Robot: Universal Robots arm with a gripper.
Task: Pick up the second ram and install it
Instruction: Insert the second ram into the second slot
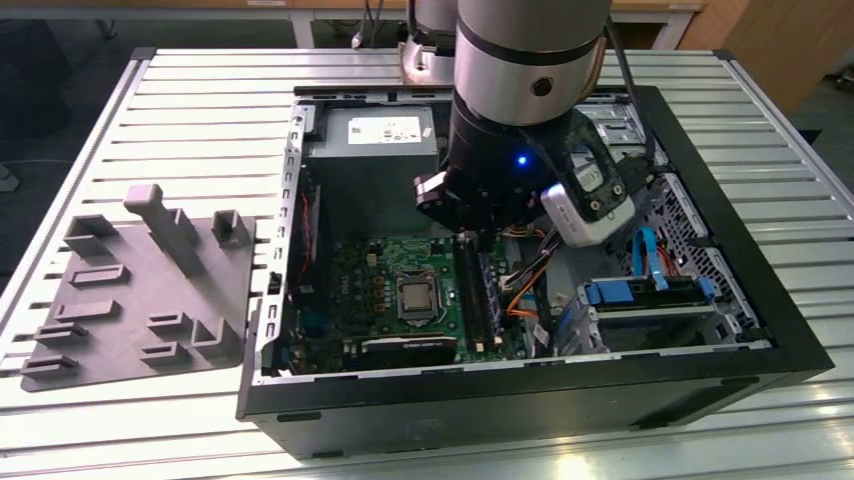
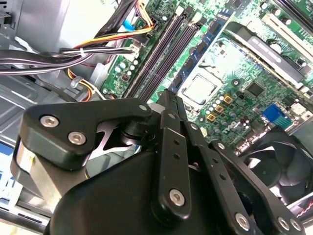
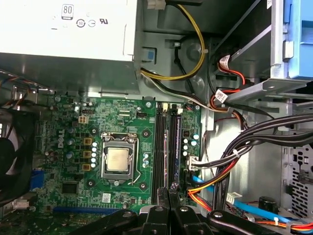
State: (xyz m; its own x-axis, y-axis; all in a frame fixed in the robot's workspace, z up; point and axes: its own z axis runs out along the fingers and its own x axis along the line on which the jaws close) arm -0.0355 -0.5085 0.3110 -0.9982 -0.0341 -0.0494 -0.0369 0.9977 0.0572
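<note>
- Two slim black metal fingers (image 2: 172, 105) of the pincer (image 3: 170, 192) pressed together in both wrist views, no gap and nothing seen pinched between.
- Just ahead of the tips: the second ram (image 3: 175, 147), a long narrow dark circuit-board stick, standing in one of the long black plastic sockets (image 3: 158, 147) on the green motherboard (image 3: 73, 122); cannot tell whether touched or fully seated.
- Beside the pincer, on the side away from the square silver processor (image 3: 117, 159): bundled black, orange and yellow cables (image 3: 230, 166), near the stick.
- Likely risk: a push on one end only, leaving the stick tilted and half-latched.
- Also possible: tips sliding off the thin edge onto the board, or snagging a cable if off line.
</note>
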